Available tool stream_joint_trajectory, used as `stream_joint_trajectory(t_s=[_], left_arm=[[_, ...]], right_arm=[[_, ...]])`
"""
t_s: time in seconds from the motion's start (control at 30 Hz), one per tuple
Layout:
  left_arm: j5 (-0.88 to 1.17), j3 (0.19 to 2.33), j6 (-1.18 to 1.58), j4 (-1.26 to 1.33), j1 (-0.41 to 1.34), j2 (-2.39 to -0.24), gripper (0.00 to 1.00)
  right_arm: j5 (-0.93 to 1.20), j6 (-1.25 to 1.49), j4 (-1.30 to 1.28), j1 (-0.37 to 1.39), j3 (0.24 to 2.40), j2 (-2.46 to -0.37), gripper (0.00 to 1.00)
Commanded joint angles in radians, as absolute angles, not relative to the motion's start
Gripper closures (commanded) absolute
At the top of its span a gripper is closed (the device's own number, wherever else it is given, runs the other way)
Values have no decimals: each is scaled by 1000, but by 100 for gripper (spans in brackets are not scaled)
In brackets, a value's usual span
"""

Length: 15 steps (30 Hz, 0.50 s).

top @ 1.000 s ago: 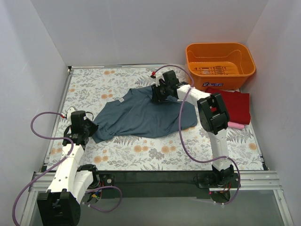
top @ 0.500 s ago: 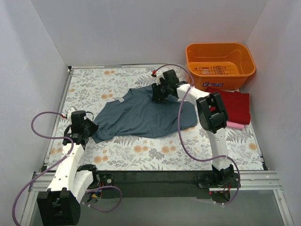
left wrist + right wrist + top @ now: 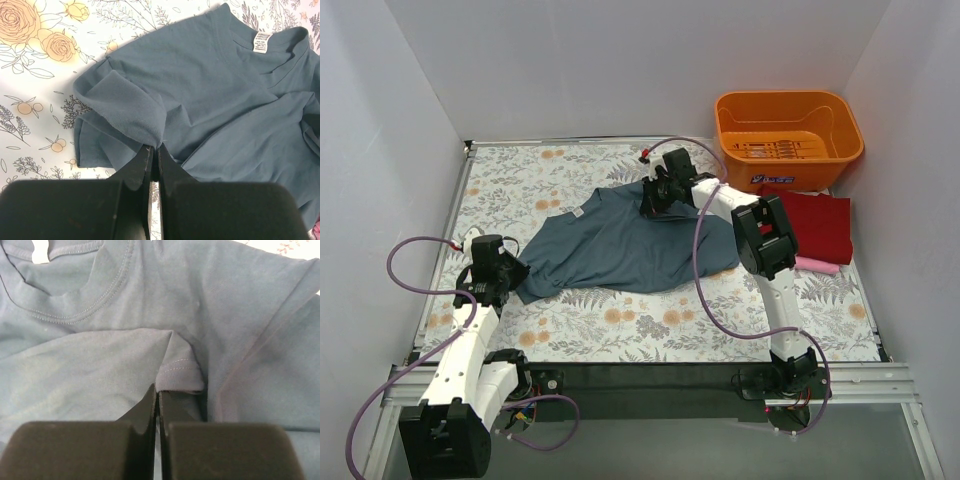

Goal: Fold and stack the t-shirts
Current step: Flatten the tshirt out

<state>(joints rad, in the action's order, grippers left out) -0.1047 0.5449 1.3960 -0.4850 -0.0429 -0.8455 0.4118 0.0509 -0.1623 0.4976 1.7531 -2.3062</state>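
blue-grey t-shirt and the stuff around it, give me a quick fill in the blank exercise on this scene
1. The left claw and the right claw are each shut on a fold of the spread-out t-shirt, whose colour is ____.
2. The dark red t-shirt lies folded beside the ____ basket.
3. Seen from above, that basket stands at the far ____ corner of the table.

Missing words: blue-grey; orange; right

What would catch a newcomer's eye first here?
A blue-grey t-shirt lies rumpled mid-table, the left gripper pinching its near-left end and the right gripper its far edge. An orange basket stands at the far right corner, a dark red shirt just in front of it.
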Motion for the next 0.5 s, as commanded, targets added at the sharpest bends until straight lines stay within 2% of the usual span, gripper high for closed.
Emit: stream_joint_trajectory(t_s=[0.0,0.13,0.27,0.47], left_arm=[[-103,549,1384,-477,-44,-845,100],[-133,586,1400,-483,-44,-873,100],[-172,721,1410,-483,-43,-937,100],[-273,1058,1401,-575,-58,-1060,100]], right_arm=[[399,38,-152,497,1795,-2248,99],[362,0,-198,497,1766,-2116,99],[286,-76,-251,497,1721,-1952,99],[209,-107,-298,495,1567,-1578,99]])
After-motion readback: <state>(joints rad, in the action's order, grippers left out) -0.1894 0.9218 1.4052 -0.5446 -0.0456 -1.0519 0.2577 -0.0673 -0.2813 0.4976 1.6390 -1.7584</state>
